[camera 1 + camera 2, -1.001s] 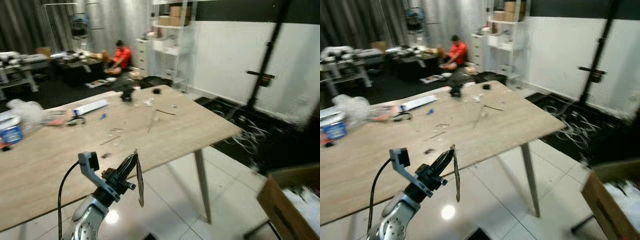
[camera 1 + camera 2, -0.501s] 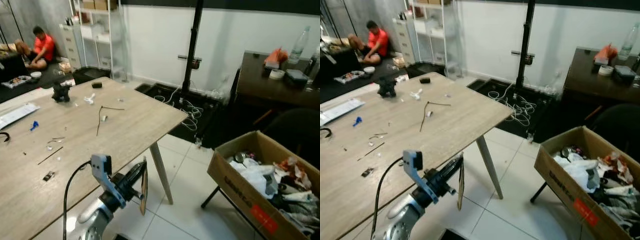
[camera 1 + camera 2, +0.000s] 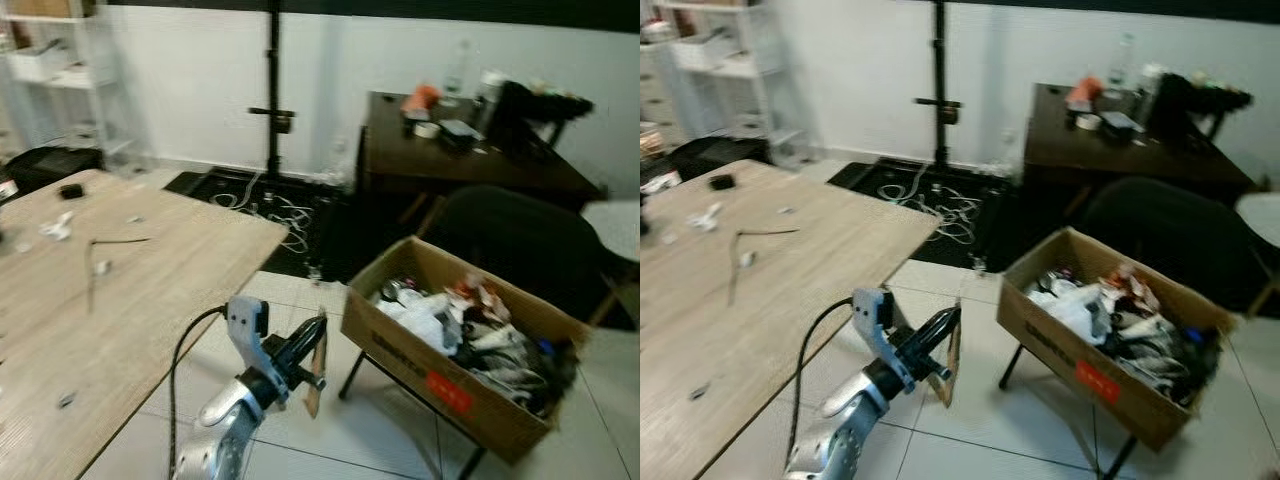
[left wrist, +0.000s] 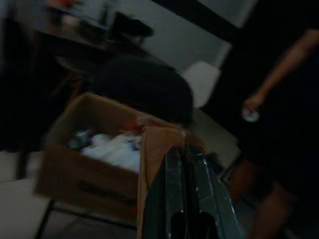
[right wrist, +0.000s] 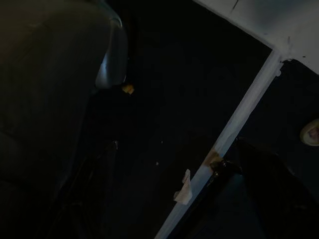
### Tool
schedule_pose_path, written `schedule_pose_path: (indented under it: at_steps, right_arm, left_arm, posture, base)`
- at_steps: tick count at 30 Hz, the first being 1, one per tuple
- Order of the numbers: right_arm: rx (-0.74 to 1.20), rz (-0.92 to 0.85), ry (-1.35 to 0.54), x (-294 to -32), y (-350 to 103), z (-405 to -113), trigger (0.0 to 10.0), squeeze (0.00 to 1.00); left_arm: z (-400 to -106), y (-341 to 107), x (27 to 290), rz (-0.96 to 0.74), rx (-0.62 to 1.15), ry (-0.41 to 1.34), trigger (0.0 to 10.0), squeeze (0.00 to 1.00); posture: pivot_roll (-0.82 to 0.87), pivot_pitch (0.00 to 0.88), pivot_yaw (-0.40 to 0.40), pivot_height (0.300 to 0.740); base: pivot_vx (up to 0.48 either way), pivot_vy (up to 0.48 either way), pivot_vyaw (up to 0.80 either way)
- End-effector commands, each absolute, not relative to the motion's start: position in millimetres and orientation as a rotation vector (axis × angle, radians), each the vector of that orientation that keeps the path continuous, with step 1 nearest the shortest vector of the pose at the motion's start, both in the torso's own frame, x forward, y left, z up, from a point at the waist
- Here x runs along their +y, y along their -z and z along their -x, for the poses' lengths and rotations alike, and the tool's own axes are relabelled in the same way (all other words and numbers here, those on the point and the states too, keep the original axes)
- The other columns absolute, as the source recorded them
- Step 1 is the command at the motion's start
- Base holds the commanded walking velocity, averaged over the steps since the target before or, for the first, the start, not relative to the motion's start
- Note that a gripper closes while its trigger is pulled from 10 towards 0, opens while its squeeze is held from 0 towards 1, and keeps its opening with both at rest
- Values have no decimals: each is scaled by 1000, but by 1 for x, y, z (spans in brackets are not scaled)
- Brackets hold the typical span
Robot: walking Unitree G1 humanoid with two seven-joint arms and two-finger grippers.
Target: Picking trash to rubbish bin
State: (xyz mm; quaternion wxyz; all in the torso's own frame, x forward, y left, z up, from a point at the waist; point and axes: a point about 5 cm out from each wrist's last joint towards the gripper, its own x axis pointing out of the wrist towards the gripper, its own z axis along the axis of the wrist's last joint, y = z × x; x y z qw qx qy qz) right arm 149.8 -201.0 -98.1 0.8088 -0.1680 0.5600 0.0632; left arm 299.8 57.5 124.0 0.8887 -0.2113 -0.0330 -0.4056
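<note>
Carry step: left gripper (image 3: 312,352) clamped on cardboard scrap (image 3: 314,378), box (image 3: 430,375) at 2 o'clock; next, reach over it and release.

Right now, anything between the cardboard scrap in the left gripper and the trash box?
Nothing visible. The left gripper holds the cardboard scrap over bare tile floor; the open cardboard box sits to its right on a black stand, with only floor between. The wooden table lies to the left, off that line.

The head views are evenly lit but softened by motion blur. The left wrist view is dim but readable; the right wrist view is very dark, and little detail can be seen.
</note>
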Motion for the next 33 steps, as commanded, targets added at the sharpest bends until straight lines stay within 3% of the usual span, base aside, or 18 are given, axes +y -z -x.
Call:
schedule_pose_path:
  at_steps: [1, 33]
  right_arm:
    - [1197, 395, -162, -202, 98, -150, 10000, 0]
    - [1234, 387, -159, -205, 104, -131, 10000, 0]
  left_arm:
    - [-298, -124, 44, 457, -72, 859, 10000, 0]
    - [-312, -137, 49, 400, -122, 811, 10000, 0]
  posture:
    - [-65, 68, 20, 740]
    - [-79, 58, 50, 740]
  base:
    - [0, 0, -788]
    - [0, 0, -762]
